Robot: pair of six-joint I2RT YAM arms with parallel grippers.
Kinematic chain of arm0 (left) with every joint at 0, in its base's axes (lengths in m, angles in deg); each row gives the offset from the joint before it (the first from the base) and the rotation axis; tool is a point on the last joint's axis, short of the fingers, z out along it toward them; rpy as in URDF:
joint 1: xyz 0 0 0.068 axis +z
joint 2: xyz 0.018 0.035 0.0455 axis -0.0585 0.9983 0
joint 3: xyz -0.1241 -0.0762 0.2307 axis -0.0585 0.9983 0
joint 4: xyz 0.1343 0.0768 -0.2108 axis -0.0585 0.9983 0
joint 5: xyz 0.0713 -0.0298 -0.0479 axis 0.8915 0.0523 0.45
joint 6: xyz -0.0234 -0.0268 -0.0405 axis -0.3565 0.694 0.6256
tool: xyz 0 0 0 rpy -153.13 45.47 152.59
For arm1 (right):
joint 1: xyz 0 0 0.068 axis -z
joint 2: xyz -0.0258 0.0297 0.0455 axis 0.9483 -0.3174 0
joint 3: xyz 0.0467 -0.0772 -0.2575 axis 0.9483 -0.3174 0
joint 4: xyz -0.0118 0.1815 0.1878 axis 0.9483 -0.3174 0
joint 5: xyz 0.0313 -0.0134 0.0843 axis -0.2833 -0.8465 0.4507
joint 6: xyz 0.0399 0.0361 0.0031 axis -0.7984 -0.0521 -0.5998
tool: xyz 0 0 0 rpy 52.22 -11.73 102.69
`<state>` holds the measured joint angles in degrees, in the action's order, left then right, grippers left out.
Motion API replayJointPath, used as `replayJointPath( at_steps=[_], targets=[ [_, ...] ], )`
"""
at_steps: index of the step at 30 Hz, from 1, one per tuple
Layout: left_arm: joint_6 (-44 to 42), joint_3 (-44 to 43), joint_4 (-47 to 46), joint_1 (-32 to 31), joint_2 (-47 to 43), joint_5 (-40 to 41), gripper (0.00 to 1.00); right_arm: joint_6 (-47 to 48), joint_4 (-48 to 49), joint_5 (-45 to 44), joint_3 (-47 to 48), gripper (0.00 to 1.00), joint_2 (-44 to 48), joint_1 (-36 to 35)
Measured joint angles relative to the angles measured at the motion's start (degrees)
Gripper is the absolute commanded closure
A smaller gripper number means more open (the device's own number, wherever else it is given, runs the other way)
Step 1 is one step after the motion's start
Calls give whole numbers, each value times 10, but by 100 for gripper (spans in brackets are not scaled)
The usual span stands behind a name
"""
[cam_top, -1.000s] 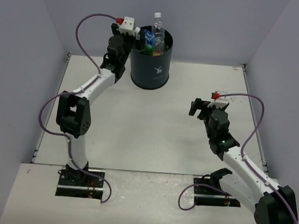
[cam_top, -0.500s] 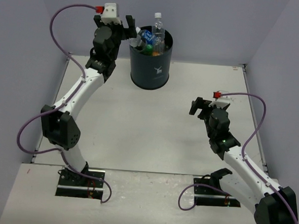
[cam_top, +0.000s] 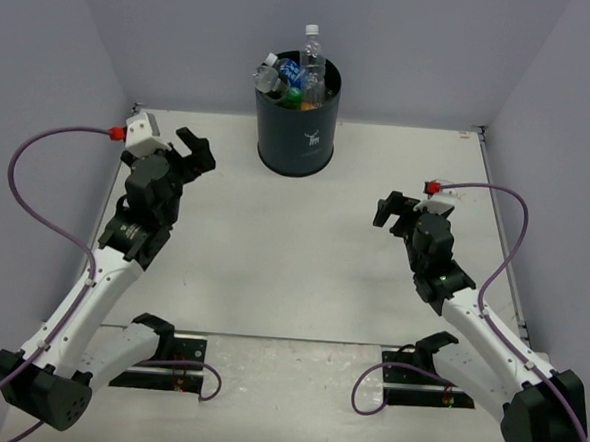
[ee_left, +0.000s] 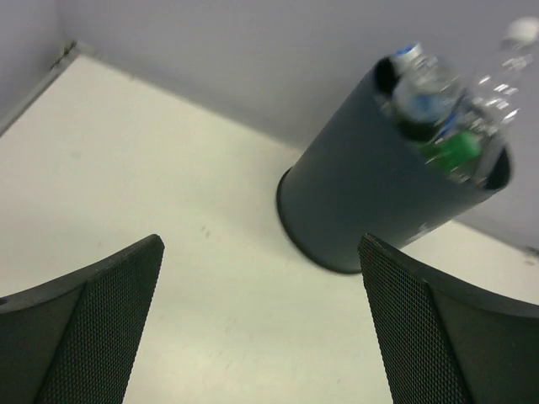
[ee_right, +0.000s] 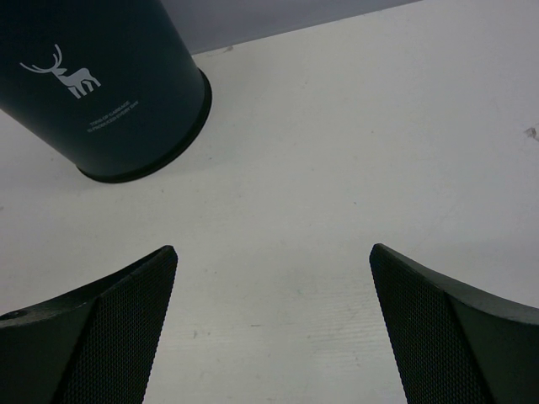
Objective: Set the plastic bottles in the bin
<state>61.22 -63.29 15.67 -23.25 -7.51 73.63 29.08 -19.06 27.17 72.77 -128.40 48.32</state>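
The dark bin stands at the back middle of the table, a white deer logo on its side. Plastic bottles fill it past the rim: a tall clear one, a blue-labelled one and a green one. My left gripper hangs open and empty over the left of the table, to the left of the bin. My right gripper is open and empty at mid right, facing the bin.
Grey walls close the table at the back and both sides. The arm bases sit on black plates at the near edge. Purple cables loop beside each arm.
The left arm has swung back from the bin's rim, down and to the left, with its gripper open and empty. A clear bottle now lies at the bin's left rim. The right arm has stayed still.
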Motion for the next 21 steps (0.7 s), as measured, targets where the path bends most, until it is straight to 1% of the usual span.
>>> replayJointPath(
  at_steps=[4, 8, 16, 21],
  targets=[
    [29, 30, 76, 0, 1, 15, 0, -8, -7, 12, 1, 1, 6, 0],
    [36, 41, 123, 0, 11, 20, 0, -24, -38, 17, 16, 1, 6, 0],
    [35, 41, 140, 0, 14, 29, 0, -48, -69, 16, 37, 1, 6, 0],
    [35, 50, 139, 0, -7, 38, 0, -59, -78, 11, 37, 1, 11, 0]
  ],
)
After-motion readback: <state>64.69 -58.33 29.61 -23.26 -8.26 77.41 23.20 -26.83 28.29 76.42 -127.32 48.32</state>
